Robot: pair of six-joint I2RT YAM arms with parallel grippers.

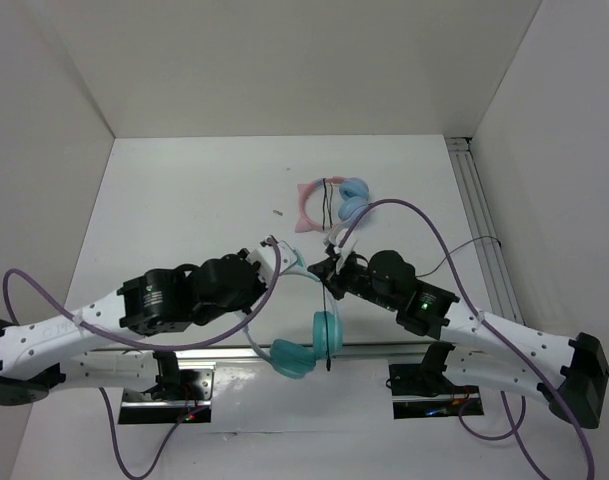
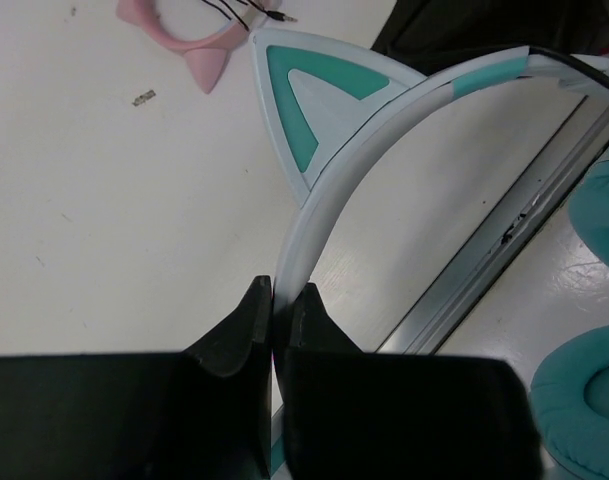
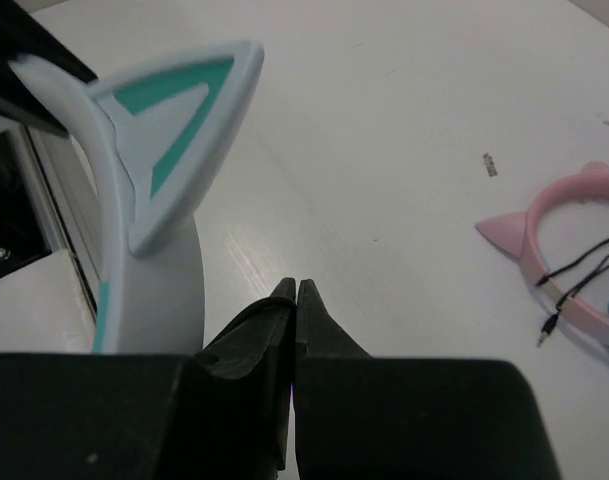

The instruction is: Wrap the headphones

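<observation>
The headphones (image 1: pixel 304 345) are held up off the table (image 1: pixel 184 200) between the two arms near its near edge, teal cups hanging low and the thin black cable (image 1: pixel 329 352) trailing down across one cup. The left gripper (image 2: pixel 274 300) is clamped on the pale headband (image 2: pixel 384 130) just below a cat ear, while the right gripper (image 3: pixel 295 290) has its fingers pressed together beside the band; we cannot tell whether the cable is pinched between them. We judge winding barely begun: next, secure the cable and lead it around the band, clear of the pink headphones (image 1: pixel 324 205) farther back.
</observation>
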